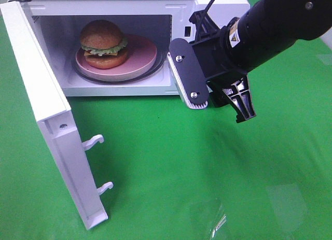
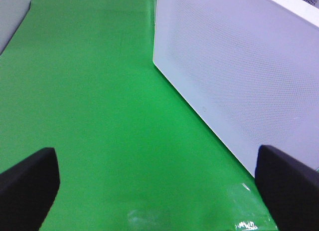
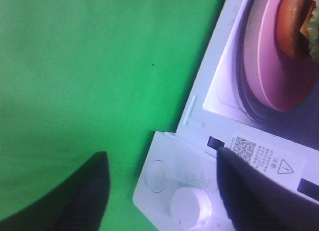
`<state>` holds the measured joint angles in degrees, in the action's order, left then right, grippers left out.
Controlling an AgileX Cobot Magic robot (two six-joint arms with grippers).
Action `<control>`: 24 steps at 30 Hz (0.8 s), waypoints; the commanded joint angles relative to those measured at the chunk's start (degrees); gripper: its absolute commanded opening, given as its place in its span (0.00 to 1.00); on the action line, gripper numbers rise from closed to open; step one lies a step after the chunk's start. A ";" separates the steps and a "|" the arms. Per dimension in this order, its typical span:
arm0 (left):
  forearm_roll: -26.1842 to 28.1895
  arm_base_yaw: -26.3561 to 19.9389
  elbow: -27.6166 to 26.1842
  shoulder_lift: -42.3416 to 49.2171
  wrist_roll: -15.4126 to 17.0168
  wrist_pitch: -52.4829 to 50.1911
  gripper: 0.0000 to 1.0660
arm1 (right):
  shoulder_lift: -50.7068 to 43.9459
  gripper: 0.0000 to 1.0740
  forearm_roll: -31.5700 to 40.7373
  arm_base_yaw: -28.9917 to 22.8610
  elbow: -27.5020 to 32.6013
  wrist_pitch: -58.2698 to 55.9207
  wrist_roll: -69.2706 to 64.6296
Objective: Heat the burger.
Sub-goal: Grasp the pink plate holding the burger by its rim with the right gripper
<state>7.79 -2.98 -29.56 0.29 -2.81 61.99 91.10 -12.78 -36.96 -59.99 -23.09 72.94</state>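
The burger stands on a pink plate on the turntable inside the open white microwave. In the right wrist view a slice of the burger and the plate show at the edge of the cavity. My right gripper hovers in front of the microwave's control panel, outside the cavity, open with nothing between its fingers. My left gripper is open and empty, low over the green cloth beside the microwave's perforated side wall. It is out of the exterior high view.
The microwave door stands swung wide open at the left, with two latch hooks sticking out. A white knob and a round button sit on the control panel. Green cloth covers the table.
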 commanded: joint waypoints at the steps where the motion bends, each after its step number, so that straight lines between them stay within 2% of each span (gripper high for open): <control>1: 0.11 0.00 0.06 0.86 0.06 -0.69 0.94 | -0.23 0.72 -0.74 0.29 -0.46 2.12 -3.72; 2: 0.11 0.00 0.06 0.86 0.06 -0.69 0.94 | 0.11 0.79 -1.60 0.17 -0.46 3.38 -5.44; 4: 0.11 0.00 0.06 0.86 0.06 -0.69 0.94 | 0.80 0.81 -2.75 0.06 -0.46 4.01 -6.25; 11: 0.11 0.00 0.06 0.86 0.06 -0.69 0.94 | 4.01 0.79 -3.61 -0.57 -2.98 4.35 -7.33; 24: 0.11 0.00 0.06 0.86 0.06 -0.69 0.94 | 14.90 0.78 -8.77 -3.90 -12.61 4.64 -9.68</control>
<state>7.79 -2.98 -29.56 0.29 -2.81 61.99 104.45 -20.57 -40.45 -70.65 -19.08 64.06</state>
